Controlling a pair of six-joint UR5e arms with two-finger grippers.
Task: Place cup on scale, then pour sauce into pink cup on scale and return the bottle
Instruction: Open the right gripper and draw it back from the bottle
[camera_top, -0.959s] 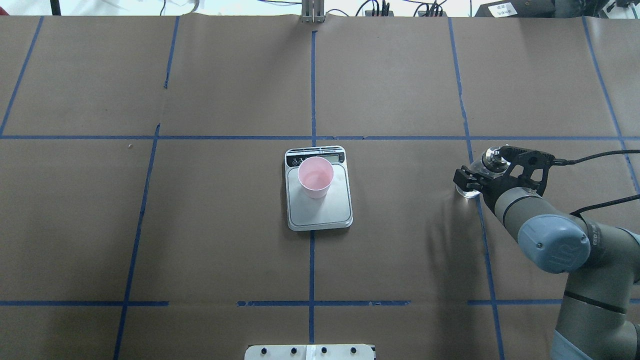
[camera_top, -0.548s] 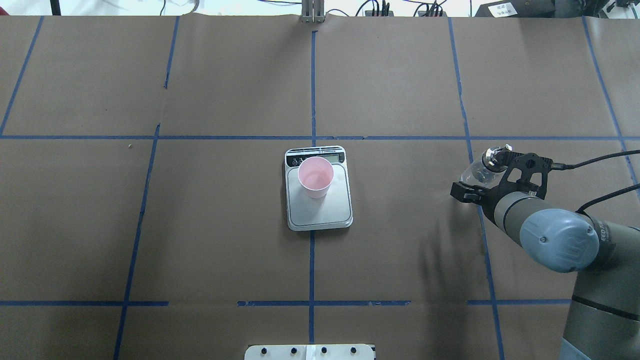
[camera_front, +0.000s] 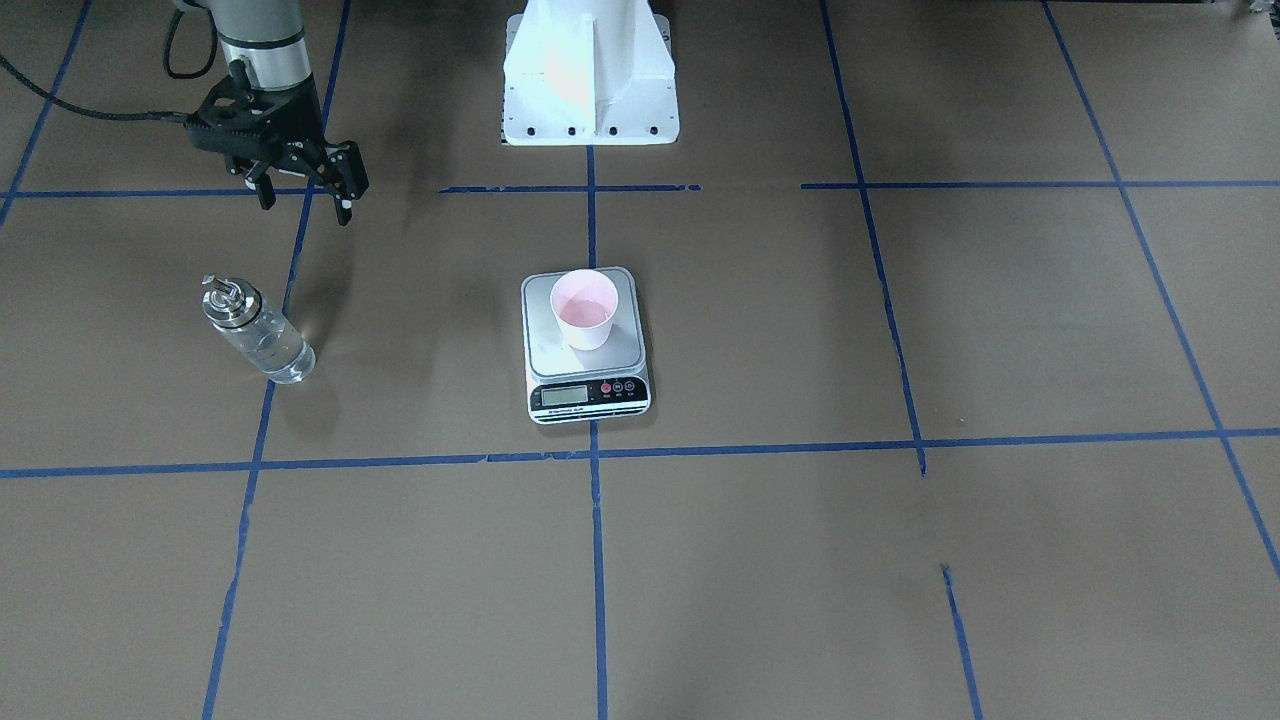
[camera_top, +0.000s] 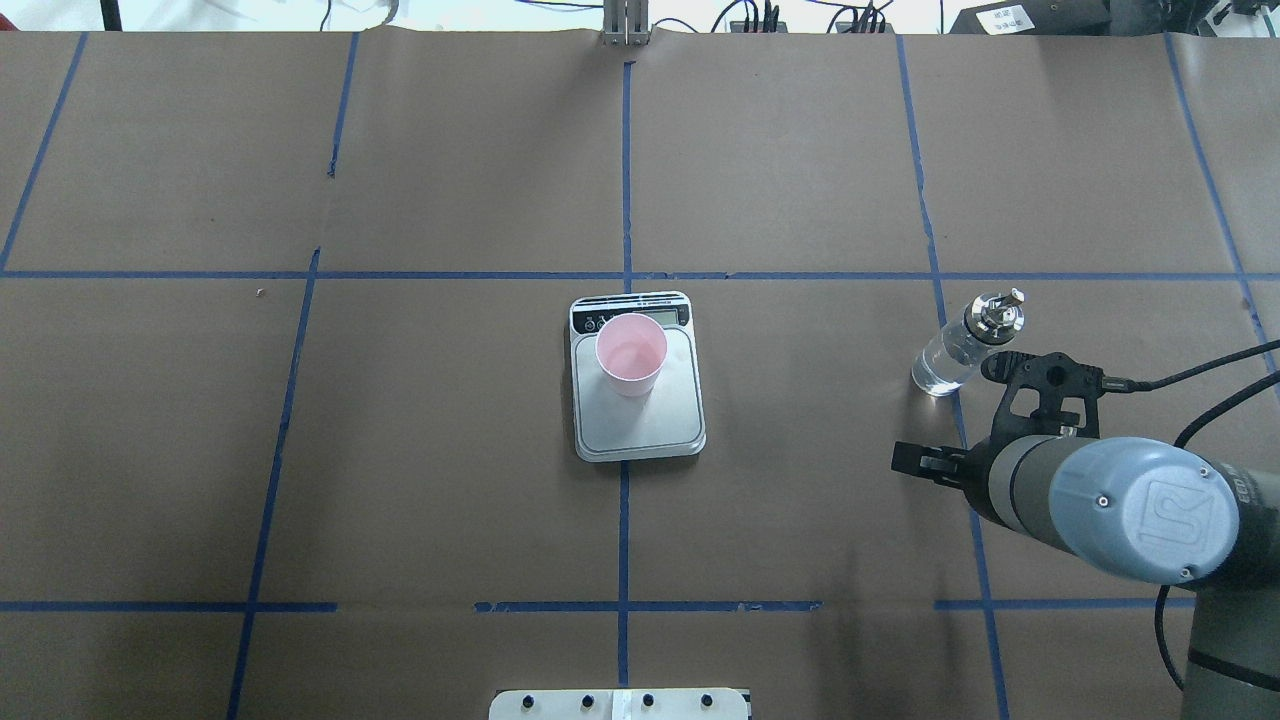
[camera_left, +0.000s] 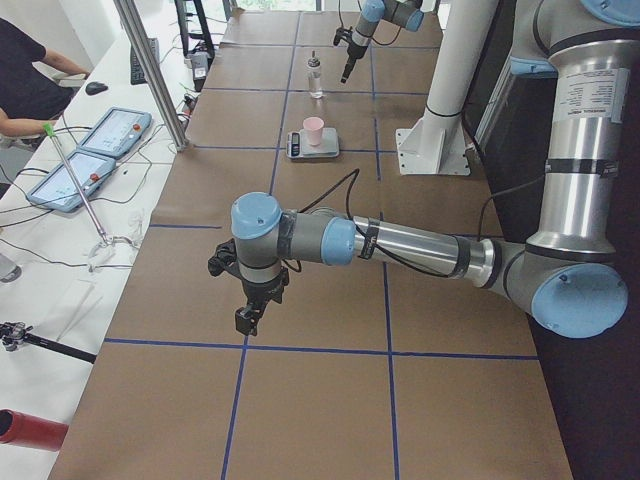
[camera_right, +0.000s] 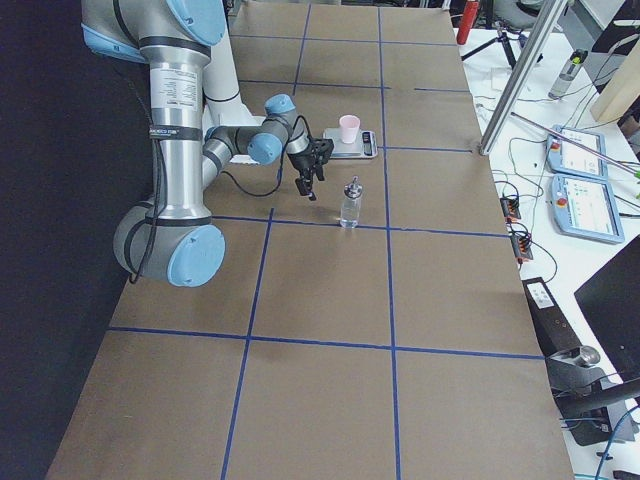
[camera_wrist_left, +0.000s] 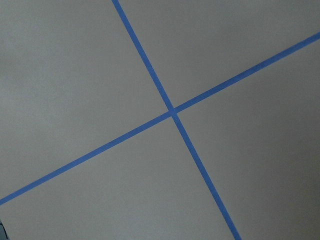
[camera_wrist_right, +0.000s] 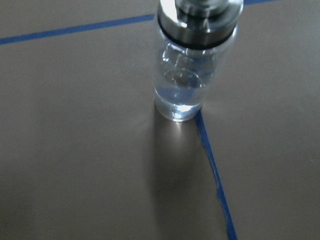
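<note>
Cup (camera_front: 586, 308) upright on scale (camera_front: 585, 395), bottle (camera_front: 262, 340) upright, standing free, right gripper (camera_front: 306, 208) nearby, jaws spread, empty, left gripper (camera_left: 246, 318) open, empty.

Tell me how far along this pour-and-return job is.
Done: the cup sits on the scale, and the bottle, with sauce in its base, stands upright on the table. In hand: nothing; the right pincer is open, clear of the bottle. Left: seemingly nothing, though whether any reached the cup is too faint to tell.
</note>
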